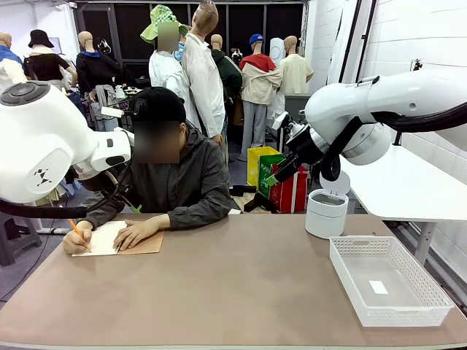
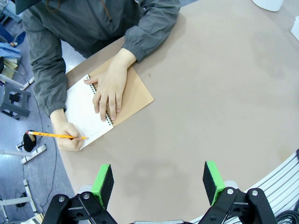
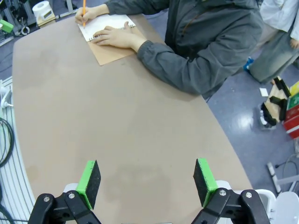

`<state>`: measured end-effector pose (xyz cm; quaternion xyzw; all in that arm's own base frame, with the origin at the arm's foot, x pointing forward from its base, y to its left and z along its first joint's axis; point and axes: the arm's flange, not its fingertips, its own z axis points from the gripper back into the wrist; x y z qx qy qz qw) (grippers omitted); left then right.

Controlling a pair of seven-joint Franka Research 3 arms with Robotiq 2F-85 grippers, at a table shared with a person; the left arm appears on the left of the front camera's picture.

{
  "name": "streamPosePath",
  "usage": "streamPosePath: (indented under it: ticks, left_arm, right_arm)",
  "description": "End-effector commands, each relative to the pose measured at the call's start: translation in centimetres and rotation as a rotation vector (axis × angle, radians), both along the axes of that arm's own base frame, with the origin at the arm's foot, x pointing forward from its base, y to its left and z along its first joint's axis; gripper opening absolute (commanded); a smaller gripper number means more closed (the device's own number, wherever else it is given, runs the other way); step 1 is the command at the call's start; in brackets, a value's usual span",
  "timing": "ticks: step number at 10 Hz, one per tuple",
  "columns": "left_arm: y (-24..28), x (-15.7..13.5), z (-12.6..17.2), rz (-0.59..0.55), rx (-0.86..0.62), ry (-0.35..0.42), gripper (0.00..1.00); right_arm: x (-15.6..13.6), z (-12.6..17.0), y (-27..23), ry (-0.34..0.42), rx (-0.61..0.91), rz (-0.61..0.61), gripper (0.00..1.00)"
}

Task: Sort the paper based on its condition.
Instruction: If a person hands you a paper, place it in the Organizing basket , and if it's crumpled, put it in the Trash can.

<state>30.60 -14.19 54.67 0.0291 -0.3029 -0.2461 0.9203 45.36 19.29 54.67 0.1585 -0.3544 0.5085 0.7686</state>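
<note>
The left gripper (image 2: 157, 183) hangs above the brown table (image 2: 219, 93) with its jaws spread wide, holding and touching nothing. The right gripper (image 3: 147, 181) is likewise wide open and empty over the tabletop. The paper (image 2: 79, 112) is a white page in the tan spiral notebook (image 2: 135, 95) at the table's far edge, with the person's hand (image 2: 110, 91) pressing on it and a pencil (image 2: 56, 136) at its edge.
</note>
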Motion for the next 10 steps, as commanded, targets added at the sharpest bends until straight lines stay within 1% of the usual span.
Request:
streamPosePath:
  ticks: [1, 10]
  left_arm:
    - [0.12, 0.0, 0.04, -0.008, 0.009, 0.0, 1.0]
    - [0.12, 0.0, 0.04, -0.008, 0.009, 0.0, 1.0]
  right_arm:
    - [0.06, 0.09, 0.06, 0.004, 0.004, -0.003, 1.0]
    - [0.06, 0.09, 0.06, 0.004, 0.004, -0.003, 1.0]
